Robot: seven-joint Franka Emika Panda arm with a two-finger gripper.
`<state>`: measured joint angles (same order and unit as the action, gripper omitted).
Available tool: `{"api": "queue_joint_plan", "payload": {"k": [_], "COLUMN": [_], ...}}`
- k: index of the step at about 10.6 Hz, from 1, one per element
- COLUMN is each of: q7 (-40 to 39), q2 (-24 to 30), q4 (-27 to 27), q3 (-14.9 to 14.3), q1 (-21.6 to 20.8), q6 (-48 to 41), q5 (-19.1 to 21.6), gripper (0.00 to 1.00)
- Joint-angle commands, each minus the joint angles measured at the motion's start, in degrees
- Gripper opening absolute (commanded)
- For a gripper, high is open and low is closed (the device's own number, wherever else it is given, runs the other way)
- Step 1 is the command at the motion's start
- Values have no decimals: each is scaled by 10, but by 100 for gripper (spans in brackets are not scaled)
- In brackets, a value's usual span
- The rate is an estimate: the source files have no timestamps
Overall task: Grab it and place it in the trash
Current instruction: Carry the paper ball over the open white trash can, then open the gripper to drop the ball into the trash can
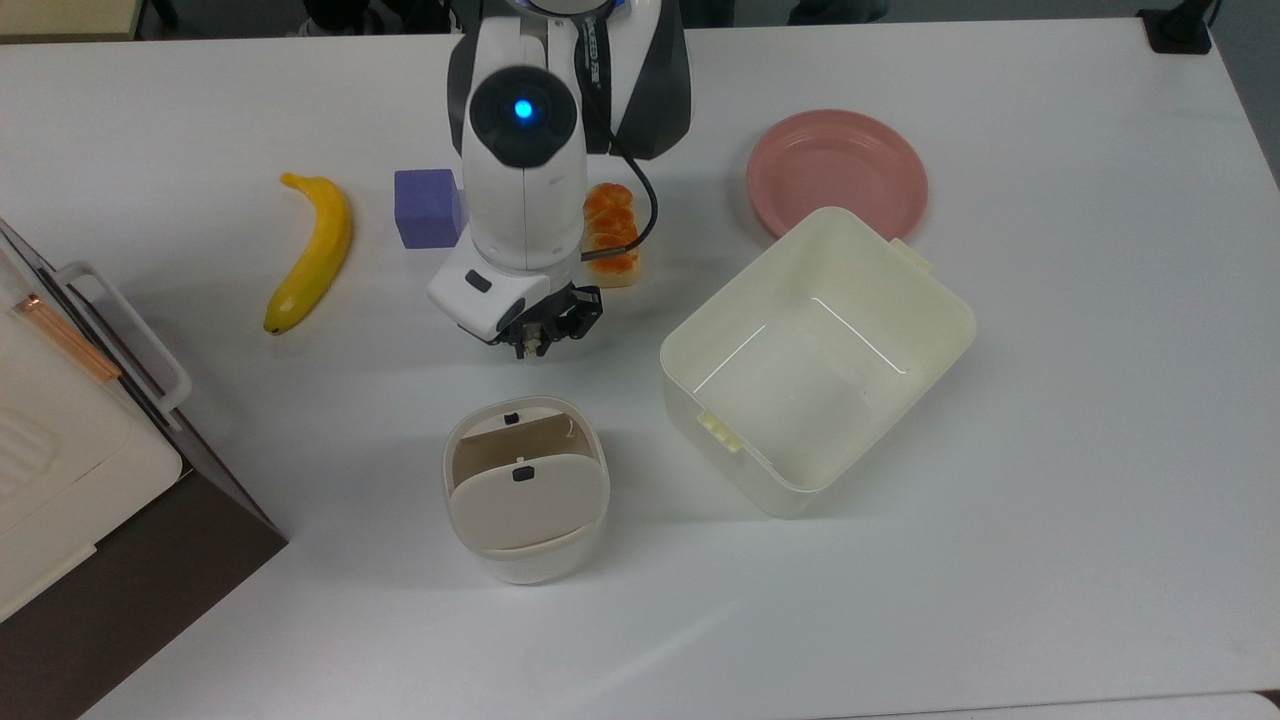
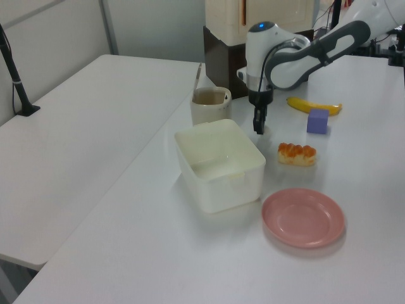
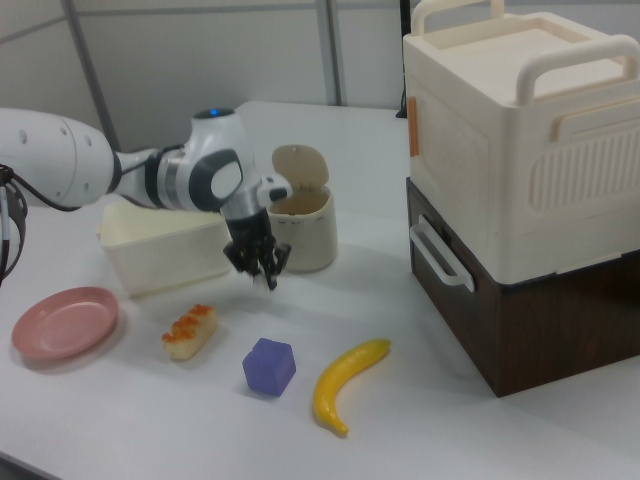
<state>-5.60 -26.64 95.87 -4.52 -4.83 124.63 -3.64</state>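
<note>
Bin [image 1: 527, 490] lid tilted, tub [image 1: 818, 358] on top view's right of bin. Bread roll [image 1: 612, 234], purple cube [image 1: 427, 207] beyond. Gripper [image 1: 545, 333] above table near bin, fingers pinched narrow on paper wad [image 1: 531, 340].
</note>
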Motion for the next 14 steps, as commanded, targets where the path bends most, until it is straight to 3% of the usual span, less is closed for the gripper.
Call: {"api": "queue_joint_plan", "payload": {"k": [1,4,7,8,9,12,14], "q7": [-4,56,81,81,94,189,191], "q2": [18,15,12,11,5,6,12], "q4": [-62,-69,-69,-69,-69,-70,-68], "q3": [-8,-10,-17,-17,-17,-15,-15], "q1": [0,4,4,4,2,-1,-2], "q6": [39,231,274,275,279,286,282], "q5": [1,14,15,15,9,3,-5], "gripper": [0,0,3,43,99,100,100]}}
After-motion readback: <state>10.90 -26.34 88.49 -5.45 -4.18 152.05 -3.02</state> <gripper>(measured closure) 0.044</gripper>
